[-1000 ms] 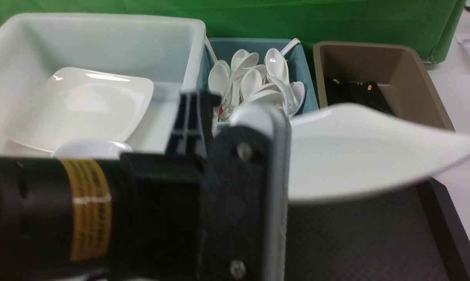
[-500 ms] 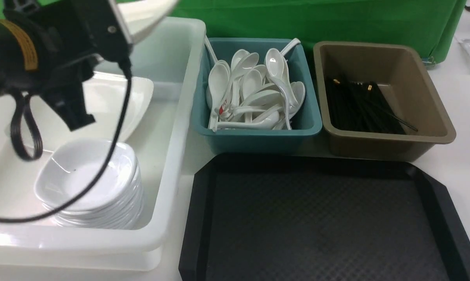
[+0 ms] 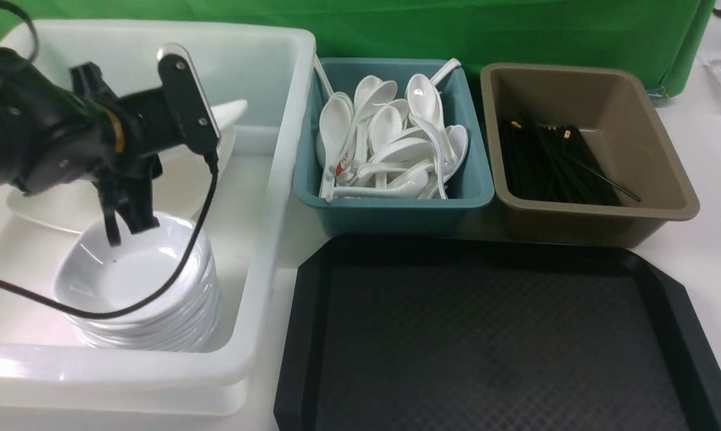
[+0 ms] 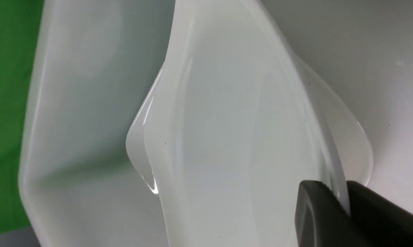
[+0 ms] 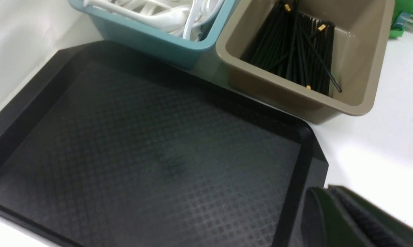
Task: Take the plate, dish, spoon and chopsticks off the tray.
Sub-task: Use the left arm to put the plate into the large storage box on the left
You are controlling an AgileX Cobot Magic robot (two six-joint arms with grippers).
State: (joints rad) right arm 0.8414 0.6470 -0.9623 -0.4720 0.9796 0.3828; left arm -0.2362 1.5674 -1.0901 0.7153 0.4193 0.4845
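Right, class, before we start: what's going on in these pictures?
The left gripper is shut on the plate at its rim, holding it tilted over the white tub. The tray is bare; spoons sit in the teal tub, chopsticks in the brown tub. The right gripper hangs shut, holding nothing.

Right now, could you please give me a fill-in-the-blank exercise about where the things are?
The left end effector is shut on the large square ____.
The spoons lie in the ____ tub.
The chopsticks lie in the ____ tub.
The stacked small dishes stand in the ____ tub.
Missing words: plate, teal, brown, white.
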